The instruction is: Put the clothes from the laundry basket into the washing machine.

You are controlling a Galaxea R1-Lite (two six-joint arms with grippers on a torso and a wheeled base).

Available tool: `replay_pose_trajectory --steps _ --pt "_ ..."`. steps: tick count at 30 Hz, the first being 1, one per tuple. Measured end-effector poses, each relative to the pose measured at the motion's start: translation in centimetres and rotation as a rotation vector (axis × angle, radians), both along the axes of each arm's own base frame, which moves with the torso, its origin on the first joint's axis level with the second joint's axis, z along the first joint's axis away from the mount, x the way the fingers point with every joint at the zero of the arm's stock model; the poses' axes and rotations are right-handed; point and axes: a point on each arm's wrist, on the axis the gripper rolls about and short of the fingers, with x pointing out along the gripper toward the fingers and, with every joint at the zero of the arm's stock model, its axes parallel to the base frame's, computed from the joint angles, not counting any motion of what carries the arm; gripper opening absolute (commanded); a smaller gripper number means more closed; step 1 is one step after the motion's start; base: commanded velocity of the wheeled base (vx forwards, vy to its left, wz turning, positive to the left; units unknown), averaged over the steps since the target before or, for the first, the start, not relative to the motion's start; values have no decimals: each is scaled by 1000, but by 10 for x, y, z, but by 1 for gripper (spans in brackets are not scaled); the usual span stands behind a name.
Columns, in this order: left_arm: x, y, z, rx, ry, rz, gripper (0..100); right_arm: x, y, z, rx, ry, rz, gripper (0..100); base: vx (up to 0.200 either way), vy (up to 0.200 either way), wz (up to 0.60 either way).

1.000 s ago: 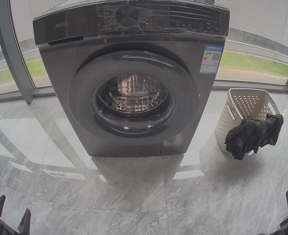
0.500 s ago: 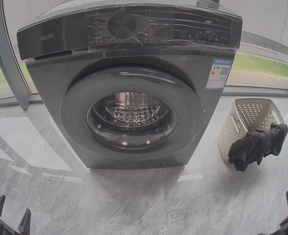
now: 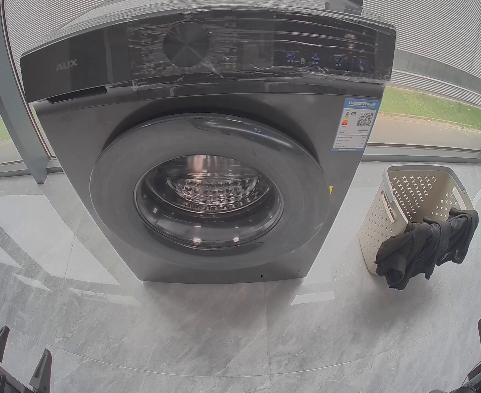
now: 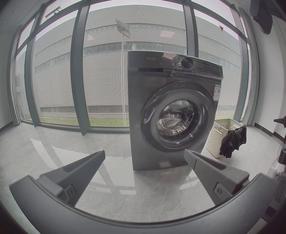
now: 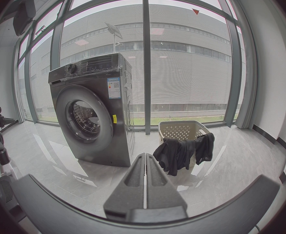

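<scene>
One change stands out over the last second: the whole head view has shifted and the washing machine [image 3: 207, 137] fills more of it. That means the camera has come closer and swung slightly, while the things themselves lie where they were.

The machine stands at 12 o'clock with its round door [image 3: 210, 192] shut. The laundry basket [image 3: 396, 178] sits on the floor [image 3: 240, 328] near the machine, at about its 3 o'clock. A dark garment [image 3: 423, 246] is draped over the basket's near rim and hangs partly outside.

Both grippers remain low, at 7 and 5 o'clock in the head view, well apart from basket and machine. The left gripper [image 4: 144, 153] has its fingers spread wide and is empty. The right gripper [image 5: 145, 155] has its fingers pressed together on nothing.

I judge this as the approach only, since no clothing has gone in yet. The door probably needs opening before the garment can be loaded, and the right gripper would have to spread before it grasps the cloth.
</scene>
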Motion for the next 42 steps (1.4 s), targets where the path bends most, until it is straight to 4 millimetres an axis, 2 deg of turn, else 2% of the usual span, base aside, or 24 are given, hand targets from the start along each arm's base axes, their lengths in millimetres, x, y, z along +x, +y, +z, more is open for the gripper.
replay_pose_trajectory --steps 10,19,28,40,42 --pt "0 0 0 0 0 0 100 0 0 0 0 0 0 0 0 -200 0" --pt "0 0 0 0 0 0 100 0 0 0 0 0 0 0 0 0 0" --pt "0 0 0 -1 1 -1 100 0 0 0 0 0 0 0 200 0 0" --pt "0 0 0 0 1 0 100 0 0 0 0 0 1 0 0 0 0" --pt "0 0 0 0 0 -1 100 0 0 0 0 0 0 0 0 -200 0"
